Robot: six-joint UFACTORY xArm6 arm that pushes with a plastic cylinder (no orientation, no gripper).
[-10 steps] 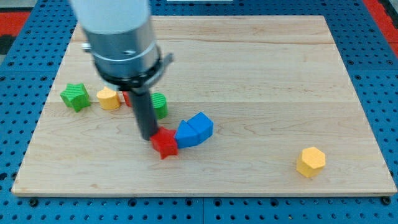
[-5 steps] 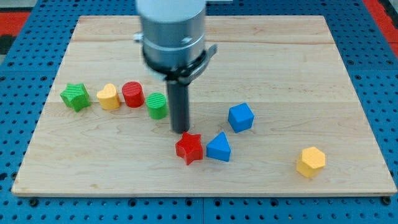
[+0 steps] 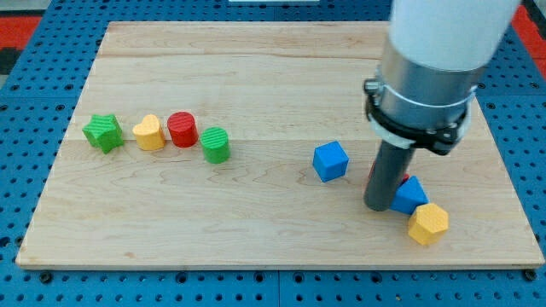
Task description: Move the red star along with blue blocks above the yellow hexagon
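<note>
My tip (image 3: 376, 205) sits near the board's bottom-right corner, just left of the blue triangular block (image 3: 411, 194) — that block touches the yellow hexagon (image 3: 428, 224). Blue cube (image 3: 330, 160) sits apart, toward centre. Red star mostly hidden behind the rod. No claw fitted.

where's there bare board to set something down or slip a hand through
Free: the wide strip along the view's top, and the middle between the green cylinder and the blue cube. Crowded: the view's lower right, where my tip stands beside the blue block and yellow hexagon, and the left row.
</note>
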